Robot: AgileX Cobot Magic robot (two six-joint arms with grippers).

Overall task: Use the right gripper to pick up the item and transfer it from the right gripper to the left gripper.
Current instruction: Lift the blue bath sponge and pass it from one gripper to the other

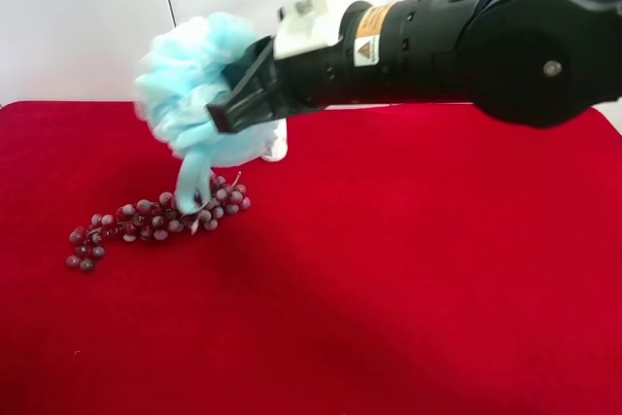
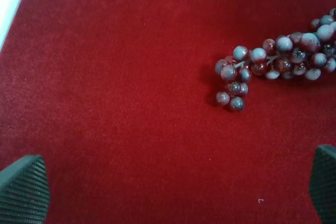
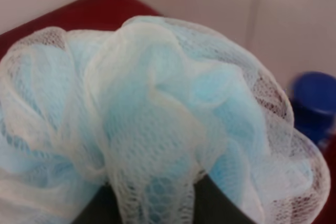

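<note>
The pale-blue mesh bath pouf [image 1: 190,85] is held in the air above the red cloth, its ribbon loop [image 1: 191,180] hanging down. The right gripper [image 1: 238,94], on the black arm with the warning sticker, is shut on the pouf. In the right wrist view the pouf [image 3: 152,114] fills the frame, with the dark fingers [image 3: 215,203] at its base. The left gripper [image 2: 178,192] is open, its two ribbed fingertips [image 2: 23,190] far apart over bare red cloth; it holds nothing. It does not show in the exterior high view.
A bunch of red-purple grapes [image 1: 155,219] lies on the red cloth [image 1: 408,269] under the pouf, also in the left wrist view [image 2: 278,59]. A blue-capped bottle [image 3: 315,103] stands behind the pouf; its white base [image 1: 276,146] shows. A white wall is behind.
</note>
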